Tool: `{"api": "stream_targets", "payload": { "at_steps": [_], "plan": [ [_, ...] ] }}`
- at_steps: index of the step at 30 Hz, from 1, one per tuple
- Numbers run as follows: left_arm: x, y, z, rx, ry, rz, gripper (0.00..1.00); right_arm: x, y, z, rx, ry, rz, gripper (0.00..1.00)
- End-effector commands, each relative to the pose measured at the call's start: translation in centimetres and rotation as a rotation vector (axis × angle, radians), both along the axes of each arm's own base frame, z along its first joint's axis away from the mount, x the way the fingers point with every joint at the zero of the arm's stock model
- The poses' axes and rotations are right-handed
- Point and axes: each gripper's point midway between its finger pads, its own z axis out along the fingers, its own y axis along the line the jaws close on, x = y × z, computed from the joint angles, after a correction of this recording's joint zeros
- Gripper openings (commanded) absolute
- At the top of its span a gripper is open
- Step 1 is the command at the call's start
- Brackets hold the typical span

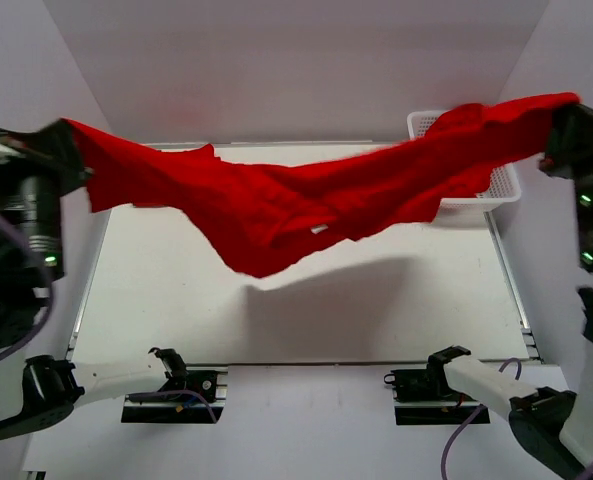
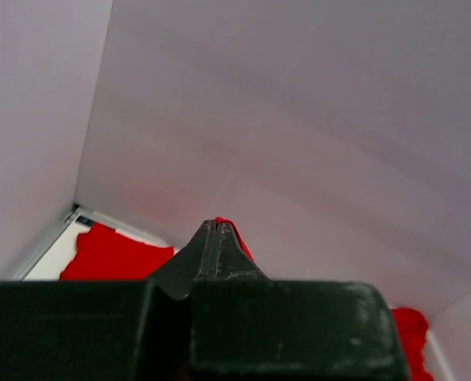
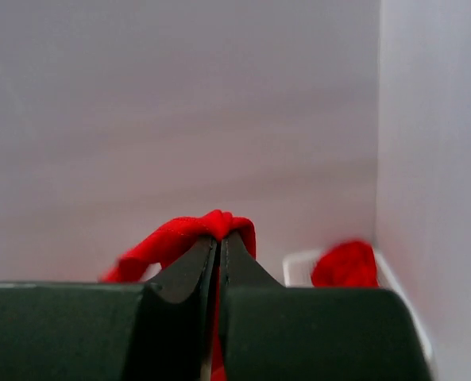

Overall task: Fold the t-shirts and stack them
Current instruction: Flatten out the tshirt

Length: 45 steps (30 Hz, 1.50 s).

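A bright red t-shirt hangs stretched in the air between my two grippers, sagging in the middle above the table. My left gripper is shut on its left end, high at the left wall; in the left wrist view red cloth shows at the shut tips. My right gripper is shut on its right end, high at the right wall; in the right wrist view the cloth bunches over the tips. More red cloth lies in the basket.
A white lattice basket stands at the table's back right corner, partly behind the hanging shirt. The white table lies below, walled by white panels at the back and sides. The arm bases sit at the near edge.
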Motion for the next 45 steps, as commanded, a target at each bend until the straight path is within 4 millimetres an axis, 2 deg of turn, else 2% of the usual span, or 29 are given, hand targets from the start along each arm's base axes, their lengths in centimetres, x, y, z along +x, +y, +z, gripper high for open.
{"api": "stream_targets", "payload": {
  "at_steps": [1,5,6,10,12,14,16,18,19,20,21,23,24,25,26,27,28,29,30,32,33,35,36,38,39,42,43,44,45],
  "plan": [
    [0.5,-1.9,2.8,0.139,-0.049,-0.065,0.00,-5.0,0.3,4.2,-0.063,-0.154,0.102,0.00],
    [-0.2,-1.8,4.9,0.142,-0.098,-0.110,0.00,-9.9,0.6,6.9,-0.071,-0.306,0.196,0.00],
    [-0.4,-1.6,5.3,0.141,-0.110,-0.122,0.00,-11.7,0.0,7.6,-0.058,-0.353,0.198,0.00],
    [-0.8,-1.6,5.9,0.123,-0.153,-0.139,0.00,-12.0,-0.7,7.7,-0.044,-0.362,0.167,0.00],
    [-0.1,-1.9,5.2,0.134,-0.133,-0.109,0.00,-8.9,-0.4,6.3,-0.045,-0.284,0.130,0.00],
    [0.9,-3.5,4.4,0.158,-0.115,-0.112,0.00,-6.1,-0.6,4.8,-0.073,-0.204,0.066,0.00],
    [3.1,-5.5,3.0,0.188,-0.060,-0.054,0.00,-0.3,0.5,1.7,-0.095,-0.066,0.020,0.00],
    [4.6,-6.4,1.7,0.196,0.011,0.036,0.00,3.1,0.6,-0.2,-0.101,0.008,-0.043,0.00],
    [6.3,-8.4,1.3,0.230,0.027,0.052,0.00,5.0,0.6,-1.3,-0.103,0.042,-0.079,0.00],
    [6.5,-8.3,1.2,0.242,0.027,0.052,0.00,5.6,0.2,-1.3,-0.093,0.044,-0.113,0.00],
    [8.0,-10.5,0.9,0.288,0.040,0.043,0.00,7.7,1.0,-2.4,-0.115,0.067,-0.115,0.00],
    [9.4,-11.7,1.1,0.305,0.030,0.090,0.00,10.3,1.7,-3.0,-0.131,0.074,-0.127,0.00],
    [9.8,-11.3,1.8,0.343,0.028,0.138,0.00,12.1,2.3,-2.9,-0.140,0.066,-0.132,0.00],
    [11.2,-12.8,1.9,0.364,0.012,0.144,0.00,14.1,2.9,-3.5,-0.157,0.085,-0.139,0.00],
    [11.2,-11.6,4.2,0.293,-0.057,0.179,0.00,15.8,2.9,-3.4,-0.166,0.091,-0.175,0.00],
    [11.4,-11.2,5.3,0.322,-0.079,0.216,0.00,15.8,2.7,-1.7,-0.152,0.049,-0.184,0.00],
    [11.7,-11.1,6.2,0.320,-0.103,0.234,0.00,17.0,2.9,0.0,-0.133,0.006,-0.199,0.00],
    [12.3,-10.8,7.9,0.281,-0.162,0.274,0.00,18.9,3.5,-0.4,-0.152,0.017,-0.202,0.00],
    [12.6,-10.8,8.7,0.284,-0.183,0.288,0.00,18.0,3.2,2.2,-0.128,-0.043,-0.203,0.00],
    [13.0,-11.2,9.3,0.307,-0.218,0.290,0.00,18.2,3.7,4.0,-0.132,-0.092,-0.188,0.00],
    [12.1,-10.5,9.8,0.288,-0.236,0.280,0.00,18.1,3.5,4.1,-0.129,-0.095,-0.191,0.00],
    [12.8,-10.7,8.6,0.305,-0.210,0.263,0.00,15.4,2.4,5.4,-0.099,-0.136,-0.202,0.00],
    [12.0,-9.3,8.7,0.295,-0.200,0.282,0.00,15.9,2.9,3.1,-0.130,-0.086,-0.185,0.00],
    [12.5,-9.4,6.7,0.330,-0.125,0.293,0.00,14.1,2.1,2.8,-0.125,-0.084,-0.188,0.00],
    [12.6,-9.3,5.7,0.363,-0.079,0.296,0.00,14.8,2.4,0.6,-0.136,-0.029,-0.179,0.00],
    [12.1,-7.8,0.7,0.393,0.050,0.323,0.00,13.9,2.8,-5.1,-0.137,0.116,-0.124,0.00],
    [11.5,-6.8,-3.1,0.415,0.152,0.349,0.00,13.4,3.0,-10.2,-0.158,0.250,-0.095,0.00],
    [11.0,-6.2,-4.7,0.374,0.171,0.359,0.00,13.2,3.4,-12.2,-0.109,0.295,-0.072,0.00],
    [11.2,-6.4,-9.7,0.464,0.289,0.365,0.00,12.9,3.7,-14.7,-0.111,0.363,-0.056,0.00]
  ]
}}
